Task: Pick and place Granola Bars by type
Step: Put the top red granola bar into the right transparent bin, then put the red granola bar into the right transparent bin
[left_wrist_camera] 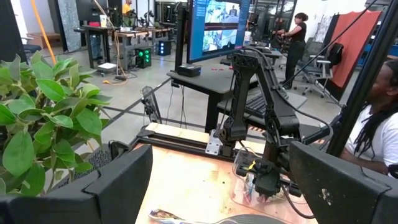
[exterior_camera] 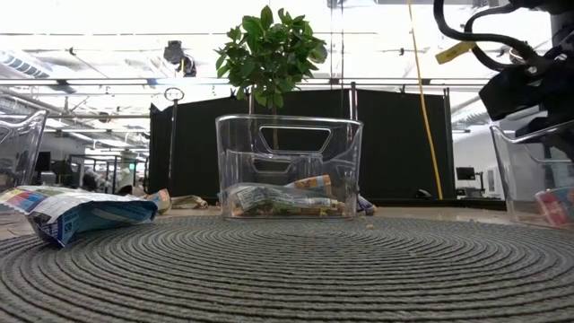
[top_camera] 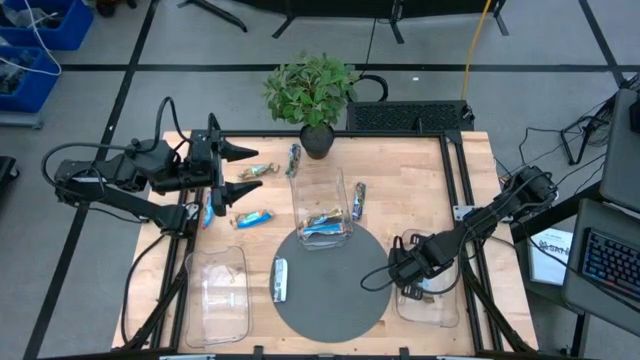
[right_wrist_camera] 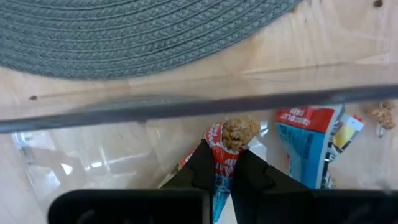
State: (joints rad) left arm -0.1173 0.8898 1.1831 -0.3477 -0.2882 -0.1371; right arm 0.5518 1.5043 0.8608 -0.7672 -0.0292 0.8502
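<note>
The round grey mat [top_camera: 330, 280] serves as landmark; the right gripper [top_camera: 408, 272] hangs just off its right edge, over a clear tray [top_camera: 428, 305] standing on the table [top_camera: 400, 190]; in the right wrist view its fingers [right_wrist_camera: 202, 165] pinch a red-wrapped bar [right_wrist_camera: 225, 152], torn open at the top so that granola shows; a second, blue and white bar [right_wrist_camera: 308, 146] lies in that tray beside it.

The left gripper [top_camera: 240, 172] hovers well to the far left of the mat, fingers spread wide, holding nothing; under and around it four bars lie on the wood: one [top_camera: 258, 172] just past its tips, one [top_camera: 252, 219] nearer the mat, one [top_camera: 208, 208] beneath the arm, one [top_camera: 293, 158] by the plant pot [top_camera: 317, 140].

A tall clear bin [top_camera: 320, 205] stands on the mat's far edge, with bars [top_camera: 325, 226] in its bottom; another bar [top_camera: 359, 199] lies just right of it; a white bar [top_camera: 279, 279] lies on the mat's left part; a second tray [top_camera: 217, 295] sits left of the mat.

A person [left_wrist_camera: 379, 124] sits beyond the table.
</note>
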